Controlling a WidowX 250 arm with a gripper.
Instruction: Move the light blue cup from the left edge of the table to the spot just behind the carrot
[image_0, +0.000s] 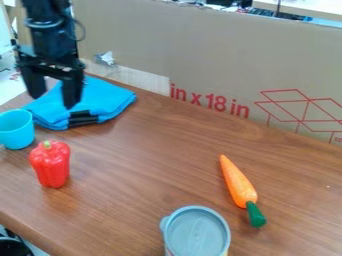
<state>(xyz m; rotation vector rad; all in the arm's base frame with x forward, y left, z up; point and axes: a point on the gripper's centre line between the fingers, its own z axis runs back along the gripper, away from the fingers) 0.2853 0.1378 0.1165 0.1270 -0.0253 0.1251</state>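
The gripper (53, 99) hangs at the upper left over a folded blue cloth (107, 102), its two fingers spread apart with nothing between them. A black strip shows on the cloth's front edge. Just in front of the cloth, at the left edge, is a light blue cup (17, 131). A red toy pepper (51, 165) with a red stem stands upright a little nearer the camera. On the right lies an orange toy carrot (236, 181), its green end towards the camera. A can with a grey lid (198, 233) stands at the bottom edge.
A cardboard wall (194, 55) with red print runs along the back of the brown wooden table (153, 155). The table's front edge crosses the lower left corner, with a dark round object (13, 247) below it.
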